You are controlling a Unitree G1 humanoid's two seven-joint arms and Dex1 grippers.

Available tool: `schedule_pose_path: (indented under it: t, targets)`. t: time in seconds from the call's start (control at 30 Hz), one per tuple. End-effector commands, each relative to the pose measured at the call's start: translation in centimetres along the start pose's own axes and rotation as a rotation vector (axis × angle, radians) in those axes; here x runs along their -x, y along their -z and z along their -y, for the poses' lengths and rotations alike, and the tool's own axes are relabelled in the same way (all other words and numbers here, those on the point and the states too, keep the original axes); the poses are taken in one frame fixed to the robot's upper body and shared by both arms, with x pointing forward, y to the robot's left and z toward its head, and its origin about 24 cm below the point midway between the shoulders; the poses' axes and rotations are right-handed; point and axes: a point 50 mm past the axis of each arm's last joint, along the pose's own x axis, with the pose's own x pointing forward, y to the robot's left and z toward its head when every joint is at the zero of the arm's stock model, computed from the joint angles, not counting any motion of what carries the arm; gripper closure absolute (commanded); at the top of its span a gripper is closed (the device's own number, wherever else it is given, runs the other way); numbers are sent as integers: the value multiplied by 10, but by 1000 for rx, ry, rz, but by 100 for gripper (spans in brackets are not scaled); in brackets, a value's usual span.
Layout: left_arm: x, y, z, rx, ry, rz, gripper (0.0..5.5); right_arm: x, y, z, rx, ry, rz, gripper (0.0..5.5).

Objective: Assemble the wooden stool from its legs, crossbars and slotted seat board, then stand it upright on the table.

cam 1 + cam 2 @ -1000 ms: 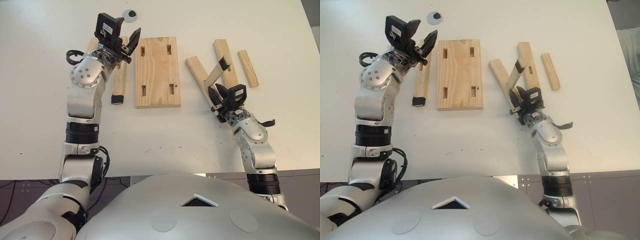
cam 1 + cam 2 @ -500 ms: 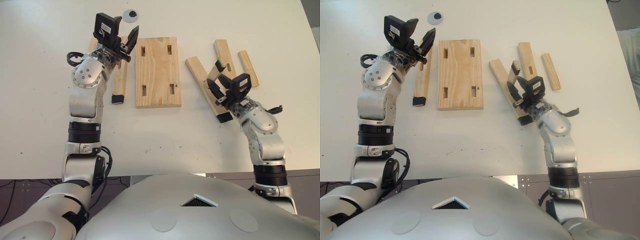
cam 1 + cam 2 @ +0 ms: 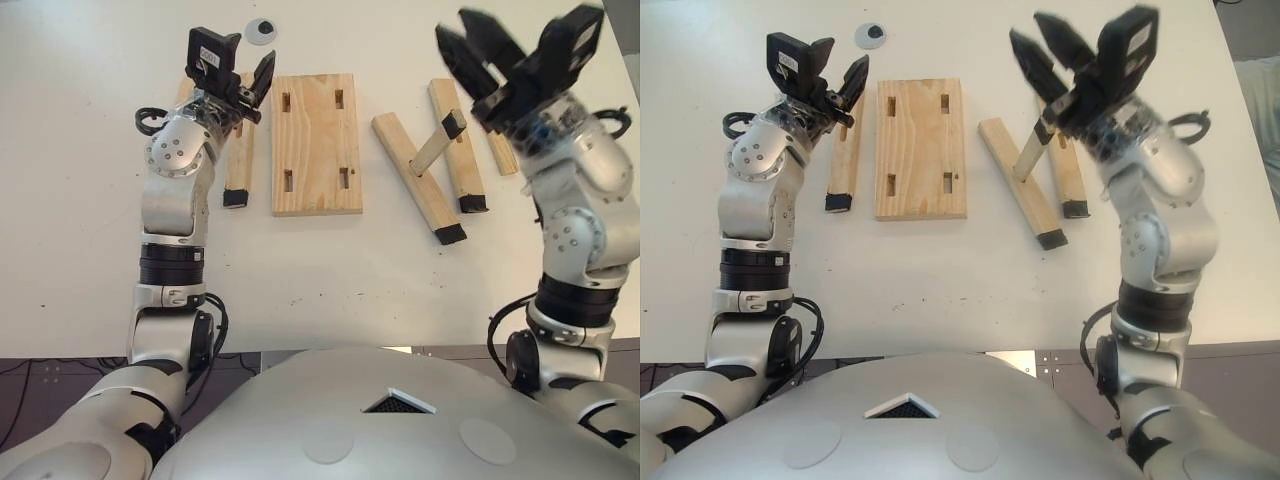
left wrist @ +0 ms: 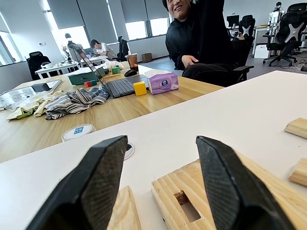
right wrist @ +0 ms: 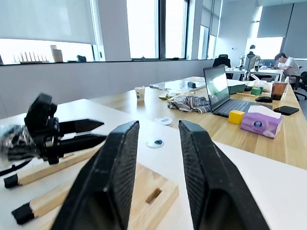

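near part of the white bench [image 3: 330, 270] is just bare surface. the stool is in loose pieces, all lying on the bench, except one crossbar stood up. the closest pieces are on the robot's right: a slanted leg [image 3: 415, 175] with its black-capped foot at the near end, and just right of it a straight leg [image 3: 457, 140], black cap also at the near end. the gap between the two narrows toward the robot. a crossbar [image 3: 437, 143] with a dark tip stands up, pale end on the slanted leg and dark end up in the air; can't tell if it sits in a slot. a short crossbar [image 3: 503, 155] lies just right of the straight leg, partly hidden behind the right arm. in the middle the seat board [image 3: 316, 150] lies flat with four slots facing up, apart from the right-hand legs. just beside its left long edge a left leg [image 3: 238, 165] lies parallel to it, black cap toward the robot. the left claw [image 3: 242, 72] hangs over the far end of that leg, released, fingers spread, grasping nothing. its wrist view looks between both fingers at the board's far corner and one slot. the right claw [image 3: 520, 45] is raised high over the far ends of the right-hand pieces, also released, fingers closing and nothing between them. farthest out, a small round disc [image 3: 260, 31] with a dark centre sits on the bench beyond the left claw.
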Motion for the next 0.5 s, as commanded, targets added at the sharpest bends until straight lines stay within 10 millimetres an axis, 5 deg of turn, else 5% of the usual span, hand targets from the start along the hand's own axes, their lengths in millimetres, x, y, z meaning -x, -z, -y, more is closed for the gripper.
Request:
schedule_pose_path:
  t: [0.03,0.2,0.4,0.5]
  targets:
    - [-2,1,-2,-8,-11,-4,288,-11,-16,2,-25,9,28,471]
    - [-4,-1,-1,-12,-4,0,288,-14,11,-2,-90,4,-40,544]
    - [-6,-2,-2,-15,1,0,288,0,83,6,-165,46,-228,544]
    - [-5,-3,-6,-21,-9,-1,288,-4,83,3,-175,20,-207,544]
